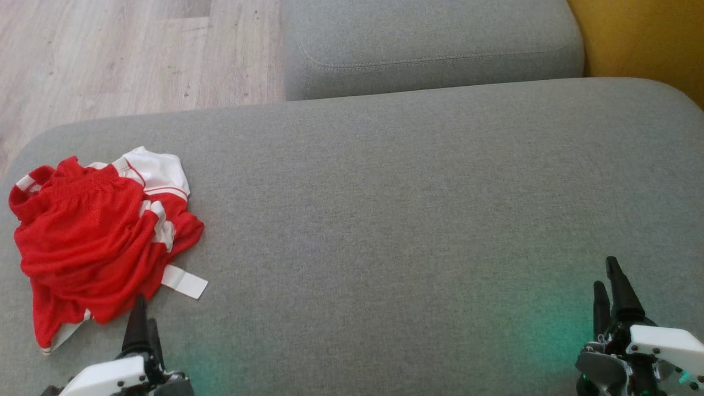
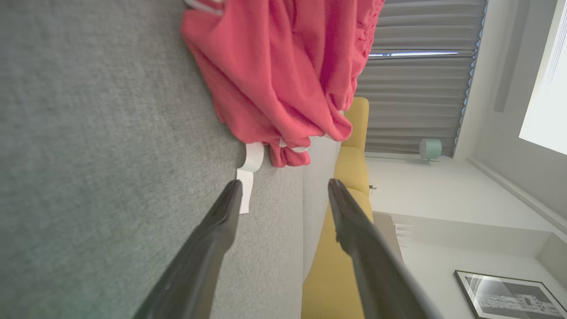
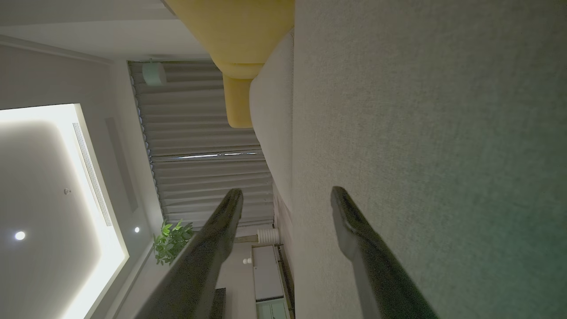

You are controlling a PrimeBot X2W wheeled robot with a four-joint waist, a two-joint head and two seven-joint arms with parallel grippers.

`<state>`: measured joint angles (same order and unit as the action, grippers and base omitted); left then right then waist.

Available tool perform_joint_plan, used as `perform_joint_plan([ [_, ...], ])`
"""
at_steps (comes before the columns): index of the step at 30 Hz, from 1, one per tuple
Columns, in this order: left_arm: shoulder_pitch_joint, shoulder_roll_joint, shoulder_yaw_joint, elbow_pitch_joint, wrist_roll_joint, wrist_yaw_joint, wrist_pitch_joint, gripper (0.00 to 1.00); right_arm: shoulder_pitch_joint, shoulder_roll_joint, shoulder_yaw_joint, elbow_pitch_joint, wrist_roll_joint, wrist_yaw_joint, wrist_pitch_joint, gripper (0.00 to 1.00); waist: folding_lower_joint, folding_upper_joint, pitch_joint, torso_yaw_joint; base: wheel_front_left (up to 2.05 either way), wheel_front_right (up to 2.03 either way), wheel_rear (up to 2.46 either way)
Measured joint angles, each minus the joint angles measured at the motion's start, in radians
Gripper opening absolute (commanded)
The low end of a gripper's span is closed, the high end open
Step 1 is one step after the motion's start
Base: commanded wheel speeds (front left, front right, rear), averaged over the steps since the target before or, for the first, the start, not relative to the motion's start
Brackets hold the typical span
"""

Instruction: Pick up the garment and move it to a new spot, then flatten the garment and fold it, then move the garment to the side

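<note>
While garment [image 1: 88, 242] lies crumpled on sofa [image 1: 385, 220], L pincer [image 2: 284, 184] & R pincer [image 3: 287, 190] gape wide, empty.

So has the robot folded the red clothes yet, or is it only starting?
Only starting. Done: nothing yet. The garment lies crumpled in a heap at the left of the grey cushion. In hand: the left gripper is open and points at it, holding nothing. The right gripper is open and empty, far off. Left: picking up, moving, flattening, folding, setting aside.
</note>
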<state>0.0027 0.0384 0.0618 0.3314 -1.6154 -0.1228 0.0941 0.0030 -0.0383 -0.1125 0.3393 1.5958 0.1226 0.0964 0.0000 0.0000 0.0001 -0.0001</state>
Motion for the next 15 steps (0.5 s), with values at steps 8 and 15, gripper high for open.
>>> perform_joint_plan([
  [8,0.000,0.000,-0.002,-0.026,0.093,0.000,-0.022,1.00,0.000,0.000,0.014,-0.007,-0.095,0.000,-0.028,1.00,0.0000,0.0000,-0.003,-0.002,0.00,0.00,0.00],
  [15,0.000,0.000,-0.017,-0.058,0.216,0.001,-0.044,1.00,0.000,0.000,0.028,-0.024,-0.204,0.000,-0.045,1.00,0.0000,0.0000,-0.004,-0.005,0.00,0.00,0.00],
])
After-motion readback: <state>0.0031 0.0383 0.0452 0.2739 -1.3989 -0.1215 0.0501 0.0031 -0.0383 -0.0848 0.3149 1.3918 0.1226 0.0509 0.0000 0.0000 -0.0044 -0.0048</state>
